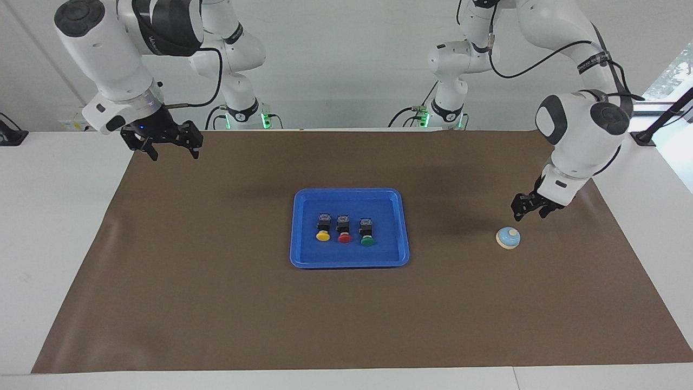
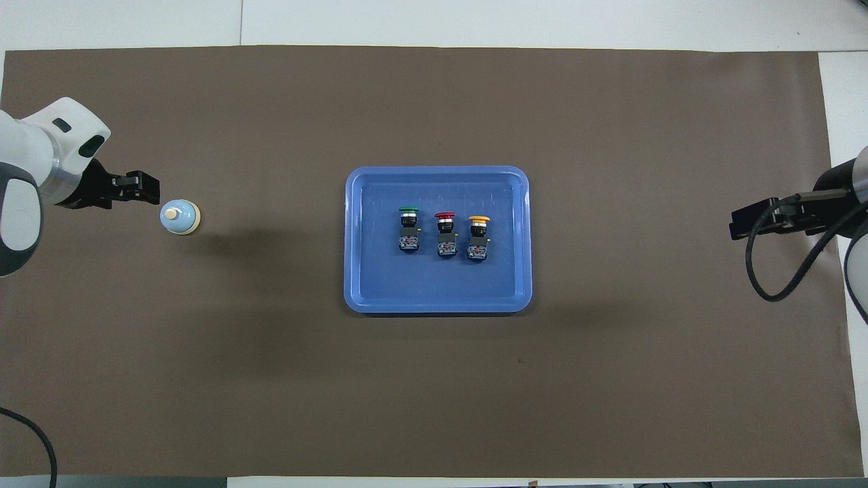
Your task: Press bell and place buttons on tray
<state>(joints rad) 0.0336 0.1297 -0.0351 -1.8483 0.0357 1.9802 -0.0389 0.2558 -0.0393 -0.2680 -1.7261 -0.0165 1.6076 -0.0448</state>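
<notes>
In the facing view, a blue tray (image 1: 350, 261) is seen at the middle of a brown mat (image 1: 216, 303) spread over the white counter (image 1: 48, 216). Three push-buttons are laid in a row inside it: a yellow-capped button (image 1: 323, 228) toward the right arm's end, a red-capped button (image 1: 344, 229) in the middle and a green-capped button (image 1: 366, 232) toward the left arm's end, none touching another. The bell (image 1: 508, 238) is set on the mat toward the left arm's end of the counter, well apart from the tray. The left end effector (image 1: 530, 210) is held in the air just above the bell and clear of it, with its fingers seen parted, though how wide can hardly be judged at this range. The right end effector (image 1: 172, 151) is raised over the mat's edge at the right arm's end, about midway along it, fingers spread wide and holding nothing; that arm is at rest. In the overhead view, the bell (image 2: 180, 217) is shown uncovered, its cream knob visible, with the left end effector (image 2: 141, 189) just beside it and not touching. The tray (image 2: 437, 306) is seen with the three buttons lined up, caps pointing away from the robots. The right end effector (image 2: 753, 224) is seen edge-on over the mat's border.
</notes>
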